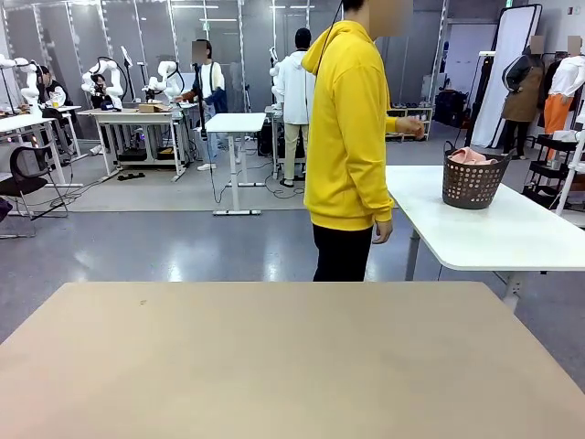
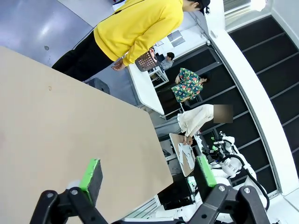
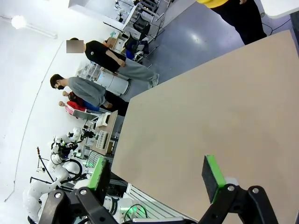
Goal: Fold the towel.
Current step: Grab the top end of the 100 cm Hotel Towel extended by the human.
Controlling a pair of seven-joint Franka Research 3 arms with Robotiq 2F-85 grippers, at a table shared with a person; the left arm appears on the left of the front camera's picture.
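Observation:
The light pink towel (image 1: 469, 156) lies bunched inside a dark perforated basket (image 1: 473, 182) on a white side table (image 1: 494, 233) at the right, behind the work table. A person in a yellow hoodie (image 1: 348, 128) stands at the far side of the beige table (image 1: 274, 357), one hand stretched toward the basket. In the left wrist view my left gripper (image 2: 148, 173) is open above the beige table (image 2: 60, 140), nothing between its green pads. In the right wrist view my right gripper (image 3: 156, 175) is open too, over the table's edge, holding nothing.
The basket (image 2: 146, 60) is seen small beside the person (image 2: 135, 28) in the left wrist view. Other people, white tables and robot stations fill the room behind. The floor between the beige table and the side table is bare grey.

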